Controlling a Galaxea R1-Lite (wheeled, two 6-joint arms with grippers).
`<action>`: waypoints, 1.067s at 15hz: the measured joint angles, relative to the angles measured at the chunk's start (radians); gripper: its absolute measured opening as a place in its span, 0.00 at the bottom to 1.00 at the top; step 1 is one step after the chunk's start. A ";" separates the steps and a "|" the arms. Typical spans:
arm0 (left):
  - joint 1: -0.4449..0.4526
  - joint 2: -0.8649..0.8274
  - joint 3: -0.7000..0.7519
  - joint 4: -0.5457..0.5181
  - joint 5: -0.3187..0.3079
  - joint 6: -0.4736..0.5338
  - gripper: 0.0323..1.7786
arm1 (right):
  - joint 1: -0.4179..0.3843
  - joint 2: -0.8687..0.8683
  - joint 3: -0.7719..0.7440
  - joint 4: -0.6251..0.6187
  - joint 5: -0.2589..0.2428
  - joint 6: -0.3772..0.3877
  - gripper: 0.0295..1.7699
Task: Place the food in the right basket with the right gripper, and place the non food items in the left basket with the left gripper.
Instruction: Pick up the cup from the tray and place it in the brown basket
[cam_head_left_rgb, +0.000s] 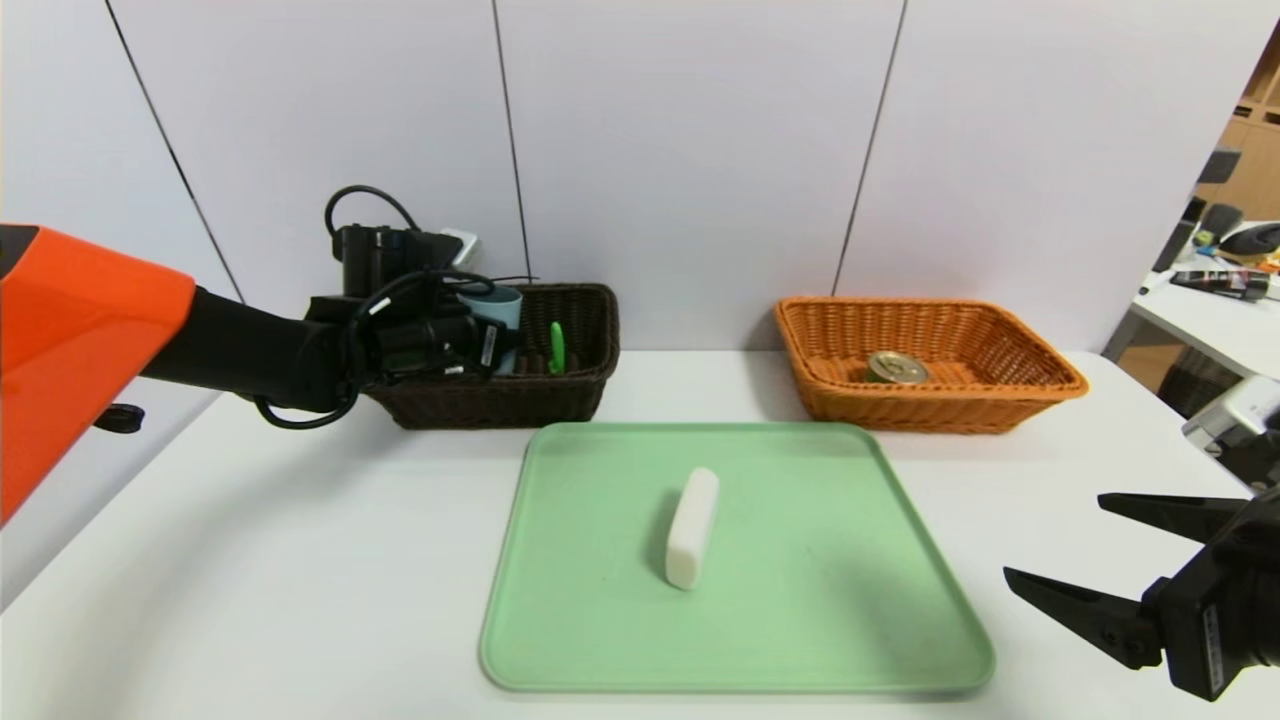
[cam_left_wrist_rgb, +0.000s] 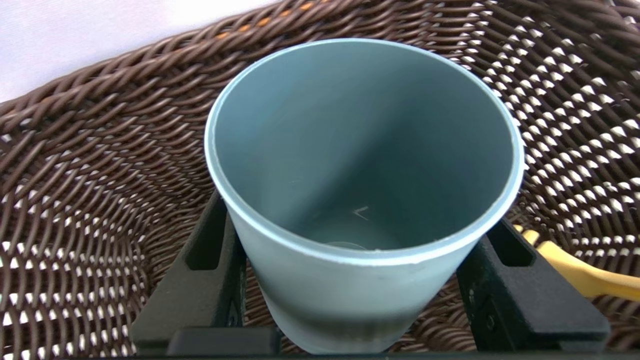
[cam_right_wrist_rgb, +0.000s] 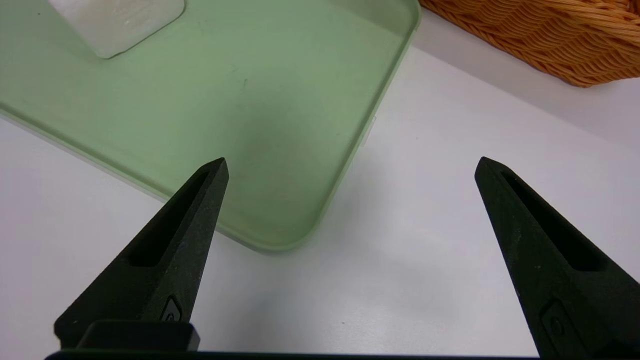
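Observation:
My left gripper (cam_left_wrist_rgb: 357, 215) is shut on a blue-grey cup (cam_left_wrist_rgb: 360, 150), one finger on each side of its body. It holds the cup (cam_head_left_rgb: 497, 305) inside the dark brown left basket (cam_head_left_rgb: 560, 395), mouth facing the wrist camera. A white bar-shaped block (cam_head_left_rgb: 692, 527) lies in the middle of the green tray (cam_head_left_rgb: 600, 640). My right gripper (cam_head_left_rgb: 1052, 535) stands open and empty above the table by the tray's near right corner (cam_right_wrist_rgb: 280, 235). The orange right basket (cam_head_left_rgb: 1040, 385) holds a round tin (cam_head_left_rgb: 897, 368).
In the brown basket (cam_left_wrist_rgb: 100, 150) a green item (cam_head_left_rgb: 557, 347) stands upright and a yellow item (cam_left_wrist_rgb: 575, 272) lies beside the cup. The orange basket's wall (cam_right_wrist_rgb: 550, 40) is ahead of the right gripper (cam_right_wrist_rgb: 351, 160). A white wall stands close behind both baskets.

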 joint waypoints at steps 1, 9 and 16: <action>0.000 0.002 -0.001 0.000 0.000 0.000 0.63 | 0.001 0.000 0.000 0.000 0.000 0.000 0.96; 0.000 0.002 0.004 -0.022 0.009 0.030 0.79 | 0.003 0.003 -0.001 0.000 0.000 0.001 0.96; 0.000 -0.062 0.052 -0.058 0.010 0.031 0.89 | 0.003 0.005 0.001 0.000 0.001 0.000 0.96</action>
